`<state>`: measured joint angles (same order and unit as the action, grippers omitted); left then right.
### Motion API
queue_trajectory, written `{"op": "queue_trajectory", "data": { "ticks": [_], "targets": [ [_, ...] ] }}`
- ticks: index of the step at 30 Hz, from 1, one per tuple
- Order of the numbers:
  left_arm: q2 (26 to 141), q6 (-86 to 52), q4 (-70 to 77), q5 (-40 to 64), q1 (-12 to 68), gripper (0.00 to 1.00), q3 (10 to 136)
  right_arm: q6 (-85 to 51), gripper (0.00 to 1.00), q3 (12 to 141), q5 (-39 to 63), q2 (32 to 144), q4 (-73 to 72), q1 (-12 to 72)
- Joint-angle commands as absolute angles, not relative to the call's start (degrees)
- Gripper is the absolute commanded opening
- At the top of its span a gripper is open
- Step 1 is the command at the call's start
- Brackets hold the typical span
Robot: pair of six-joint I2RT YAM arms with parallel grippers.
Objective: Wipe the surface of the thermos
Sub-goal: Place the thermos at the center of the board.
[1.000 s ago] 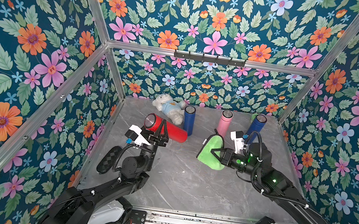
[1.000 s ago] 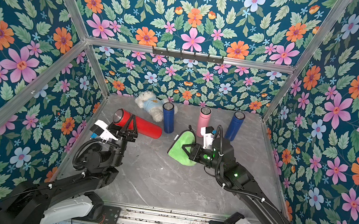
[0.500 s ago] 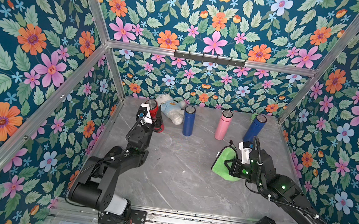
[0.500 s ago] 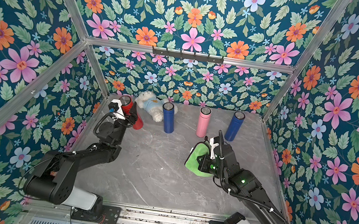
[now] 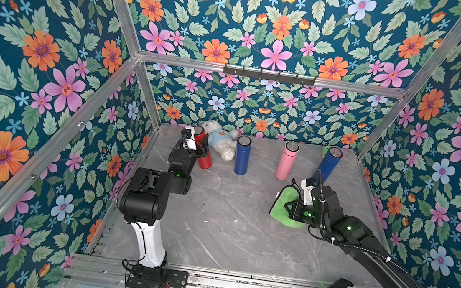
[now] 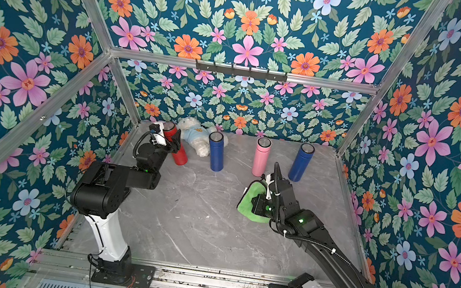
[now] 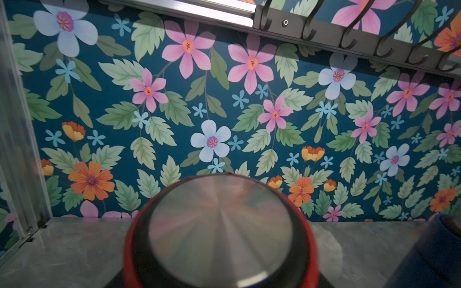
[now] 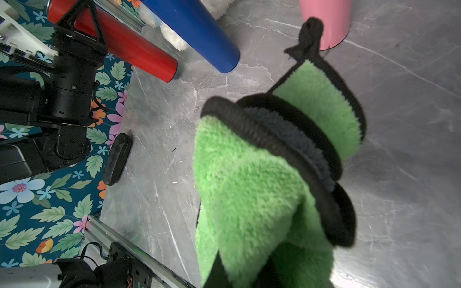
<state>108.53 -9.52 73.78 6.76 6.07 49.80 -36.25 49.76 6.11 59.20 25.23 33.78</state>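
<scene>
- Red thermos [image 5: 205, 159]: recorded at the back left of the table [image 5: 227, 218], near the left wall and just beside the plush toy [image 5: 219, 144]. It is seen roughly upright with a slight lean. Its base is at the marble, but contact cannot be confirmed.
- Left gripper [image 5: 200, 148]: the jaws are clasped about the upper body of the red thermos, below the steel lid [image 7: 219, 229], which is seen close up in the left wrist view. The thermos therefore lies between the fingers, not beside them.
- Reason, as judged: a high grip is taken to steady the thermos and to leave its lower wall exposed for wiping.
- Green cloth [image 5: 284, 202]: pinched in the closed right gripper [image 5: 293, 205] and hung in loose folds over the right half of the table. The fingertips are hidden by the pile. The bunched hold is judged to present a soft face outward.
- Separation: the green cloth and the red thermos are well apart. The blue thermos [image 5: 241, 158] and the pink thermos [image 5: 285, 160] stand in the back row between them, and the cloth is nearer the pink one.
- Status, as judged: no wiping contact is made at this moment, so cloth and thermos have yet to be brought together.
</scene>
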Motion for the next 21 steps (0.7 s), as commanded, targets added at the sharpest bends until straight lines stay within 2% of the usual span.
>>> {"op": "queue_trajectory", "data": {
  "ticks": [1, 10, 18, 21],
  "targets": [
    [108.99, -9.28, 76.53, 8.67, 6.07, 0.0, 50.89, -35.78, 0.0, 49.78, 6.93, 59.59, 22.81, 33.58],
    [108.92, -5.51, 69.96, 8.88, 6.15, 0.0, 51.77, -36.1, 0.0, 48.74, 7.38, 59.16, 21.46, 33.22],
    [110.6, -4.77, 74.98, 9.4, 6.15, 0.0, 49.42, -36.21, 0.0, 48.6, 7.76, 59.4, 20.83, 33.13],
    [110.74, -4.7, 76.95, 9.49, 6.24, 0.08, 48.17, -36.18, 0.0, 48.62, 7.89, 59.5, 20.78, 33.13]
  ]
}}
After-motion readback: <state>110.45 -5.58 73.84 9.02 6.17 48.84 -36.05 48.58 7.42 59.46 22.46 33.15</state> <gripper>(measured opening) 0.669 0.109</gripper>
